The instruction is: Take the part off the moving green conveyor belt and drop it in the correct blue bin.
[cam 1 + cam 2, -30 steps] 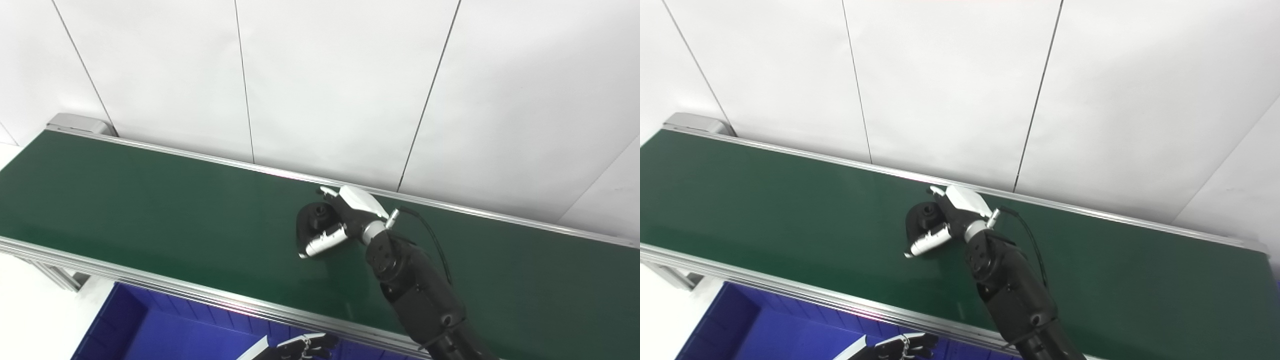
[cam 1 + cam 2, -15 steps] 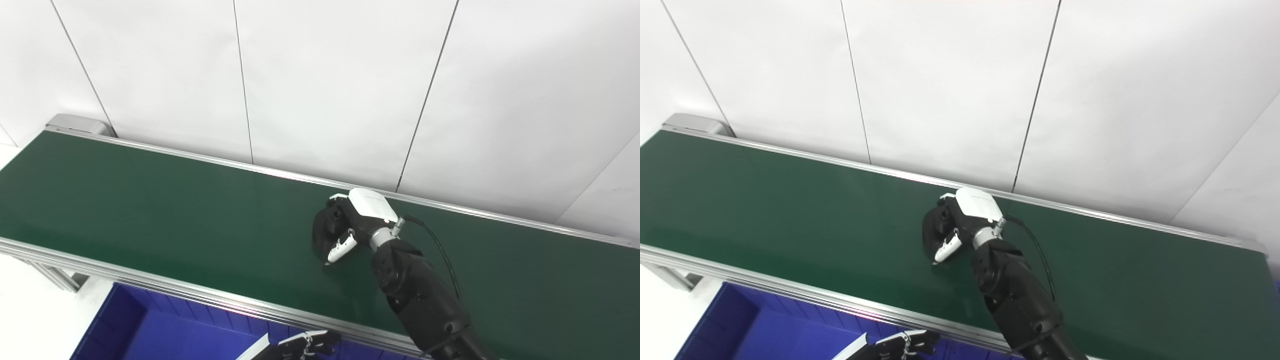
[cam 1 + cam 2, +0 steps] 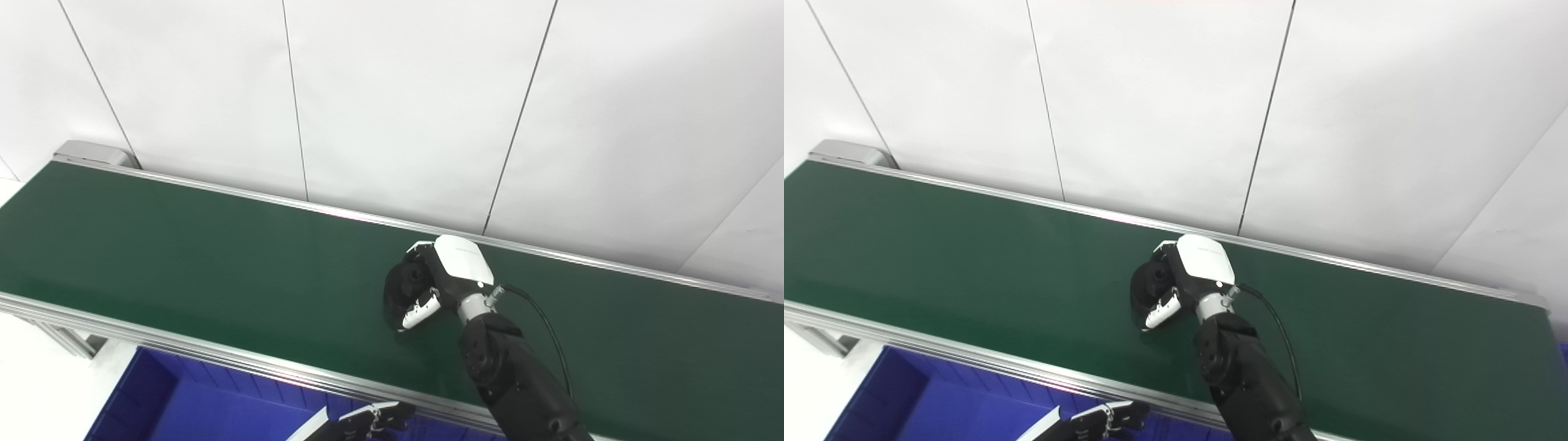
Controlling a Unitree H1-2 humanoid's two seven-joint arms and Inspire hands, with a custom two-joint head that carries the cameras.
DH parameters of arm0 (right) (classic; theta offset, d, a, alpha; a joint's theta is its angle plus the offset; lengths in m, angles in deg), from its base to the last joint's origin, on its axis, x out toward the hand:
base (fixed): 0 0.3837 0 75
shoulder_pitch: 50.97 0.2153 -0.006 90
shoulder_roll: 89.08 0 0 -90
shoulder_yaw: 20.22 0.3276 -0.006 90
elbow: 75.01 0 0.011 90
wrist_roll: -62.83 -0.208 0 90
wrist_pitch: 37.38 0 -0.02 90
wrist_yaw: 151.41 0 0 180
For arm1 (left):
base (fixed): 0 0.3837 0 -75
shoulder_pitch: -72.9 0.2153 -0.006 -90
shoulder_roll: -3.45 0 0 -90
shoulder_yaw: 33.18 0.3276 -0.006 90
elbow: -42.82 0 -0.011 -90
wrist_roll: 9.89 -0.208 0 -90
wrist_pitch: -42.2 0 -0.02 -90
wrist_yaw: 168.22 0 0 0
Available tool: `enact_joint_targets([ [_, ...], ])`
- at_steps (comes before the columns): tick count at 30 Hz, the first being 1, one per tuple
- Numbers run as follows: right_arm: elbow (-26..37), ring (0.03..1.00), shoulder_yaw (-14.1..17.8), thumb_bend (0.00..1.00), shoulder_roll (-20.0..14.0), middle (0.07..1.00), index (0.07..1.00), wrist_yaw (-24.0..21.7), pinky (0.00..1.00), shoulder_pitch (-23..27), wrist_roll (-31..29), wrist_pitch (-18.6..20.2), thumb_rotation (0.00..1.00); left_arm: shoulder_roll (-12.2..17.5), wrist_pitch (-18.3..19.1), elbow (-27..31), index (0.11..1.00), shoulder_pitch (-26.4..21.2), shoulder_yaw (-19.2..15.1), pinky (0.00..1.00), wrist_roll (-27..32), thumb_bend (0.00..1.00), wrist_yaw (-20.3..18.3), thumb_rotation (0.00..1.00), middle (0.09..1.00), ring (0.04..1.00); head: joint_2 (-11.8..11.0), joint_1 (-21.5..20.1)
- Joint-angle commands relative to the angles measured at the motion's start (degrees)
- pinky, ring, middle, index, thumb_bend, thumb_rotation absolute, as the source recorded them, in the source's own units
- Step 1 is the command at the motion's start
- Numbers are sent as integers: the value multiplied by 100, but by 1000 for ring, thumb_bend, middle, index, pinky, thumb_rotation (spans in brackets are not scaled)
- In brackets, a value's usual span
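Left eye view, one part (image 3: 401, 286), two robot hands

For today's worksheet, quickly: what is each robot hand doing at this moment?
Right hand: closed on the black rounded part, low over the green conveyor belt.
Left hand: only partly visible at the bottom edge; cannot be told.

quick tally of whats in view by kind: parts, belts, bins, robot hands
black part: 1
green conveyor belt: 1
blue bin: 1
robot hands: 2, the right hand closed on the part, the left hand low at the bottom edge
total: 5
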Motion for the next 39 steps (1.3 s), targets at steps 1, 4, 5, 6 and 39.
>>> enact_joint_targets([
  [1, 640, 374, 181, 510, 40, 466, 543, 147, 300, -59, 15, 5, 0, -47, -229, 103, 863, -41, -32, 809, 92, 699, -8, 534, 884, 858, 85, -51],
  [4, 1462, 362, 331, 510, -26, 478, 542, 94, 286, -411, 106, 100, 0, -54, -229, 140, 871, -28, -72, 824, 136, 692, -52, 529, 890, 868, 259, -162],
  [5, 1703, 359, 371, 509, -52, 476, 543, 67, 281, -513, 132, 106, 0, -58, -229, 160, 871, -18, -85, 826, 146, 691, -59, 528, 891, 869, 259, -162],
  [6, 2194, 353, 460, 508, -101, 473, 546, 49, 273, -744, 132, 109, 0, -58, -229, 183, 877, -13, -95, 838, 137, 681, -53, 529, 896, 876, 317, -204],
  [39, 5442, 406, 976, 517, -1267, 501, 489, -1557, 203, -5182, 325, 1, 0, 108, 504, 1379, 947, 247, -735, 832, 121, 631, 129, 720, 967, 918, 1659, -589],
])
